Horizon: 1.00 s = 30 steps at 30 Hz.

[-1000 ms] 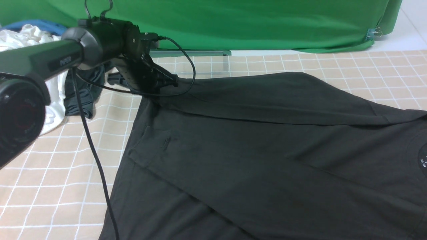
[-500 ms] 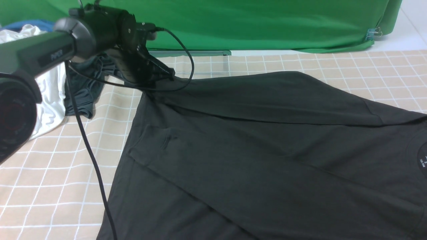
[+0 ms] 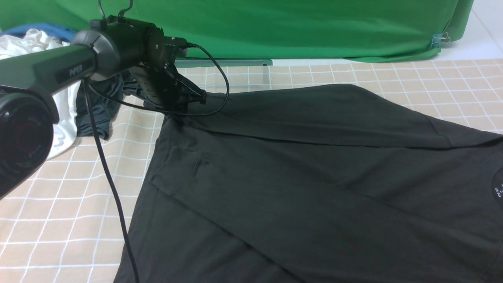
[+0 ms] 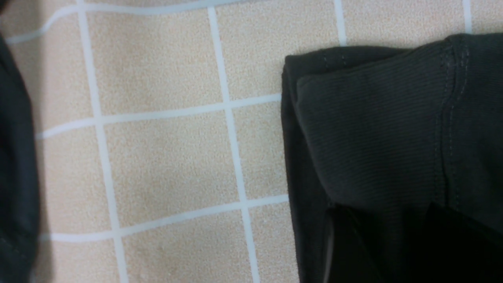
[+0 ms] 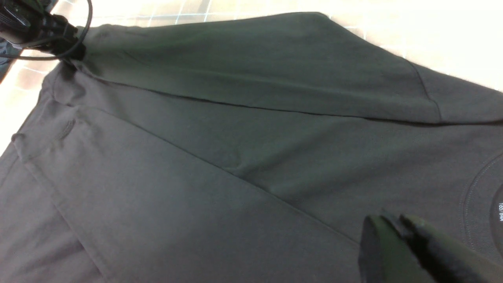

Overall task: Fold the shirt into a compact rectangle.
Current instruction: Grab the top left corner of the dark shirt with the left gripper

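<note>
The black shirt (image 3: pixel 314 165) lies spread over the checked tablecloth with long folds running across it. Its collar label (image 3: pixel 498 184) is at the right edge. My left gripper (image 3: pixel 194 97) is at the shirt's far left corner. In the left wrist view its fingers (image 4: pixel 387 220) stand apart, and the stitched hem corner (image 4: pixel 373 129) lies between and beyond them. My right gripper (image 5: pixel 387 222) is out of the front view. In its own wrist view it hovers shut and empty over the shirt (image 5: pixel 235 137), near the collar (image 5: pixel 471 196).
A heap of white, blue and dark grey garments (image 3: pixel 94 110) sits at the far left, just behind the left arm. A green backdrop (image 3: pixel 275 27) closes off the back. The left arm's cable (image 3: pixel 114 188) hangs over the tablecloth (image 3: pixel 59 204) beside the shirt's left edge.
The left gripper rose slightly with the shirt corner, then came back down, and its fingers have parted. The corner has sunk a little. The rest of the shirt has shifted slightly to the left.
</note>
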Available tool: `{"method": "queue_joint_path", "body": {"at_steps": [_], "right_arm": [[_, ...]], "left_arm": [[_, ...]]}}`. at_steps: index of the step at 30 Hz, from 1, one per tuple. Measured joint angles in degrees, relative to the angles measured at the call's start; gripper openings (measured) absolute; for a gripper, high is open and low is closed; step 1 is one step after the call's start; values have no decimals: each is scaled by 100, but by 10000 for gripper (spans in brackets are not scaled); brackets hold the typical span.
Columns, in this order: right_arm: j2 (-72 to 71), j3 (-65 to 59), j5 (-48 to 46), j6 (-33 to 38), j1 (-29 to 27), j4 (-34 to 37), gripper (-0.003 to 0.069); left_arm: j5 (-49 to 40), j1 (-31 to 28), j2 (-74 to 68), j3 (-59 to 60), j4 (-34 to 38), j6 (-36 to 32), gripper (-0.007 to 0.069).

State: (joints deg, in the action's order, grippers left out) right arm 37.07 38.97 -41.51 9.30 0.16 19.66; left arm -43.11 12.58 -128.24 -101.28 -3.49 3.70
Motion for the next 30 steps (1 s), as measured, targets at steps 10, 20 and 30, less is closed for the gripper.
{"method": "queue_joint_path", "body": {"at_steps": [10, 20, 30], "right_arm": [[0, 0, 0, 5, 0, 0, 90], [0, 0, 0, 5, 0, 0, 91], [0, 0, -7, 5, 0, 0, 91]], "left_arm": [[38, 0, 0, 0, 0, -441, 146], [-64, 5, 0, -101, -168, -535, 53], [-79, 5, 0, -113, -168, -535, 162]]}}
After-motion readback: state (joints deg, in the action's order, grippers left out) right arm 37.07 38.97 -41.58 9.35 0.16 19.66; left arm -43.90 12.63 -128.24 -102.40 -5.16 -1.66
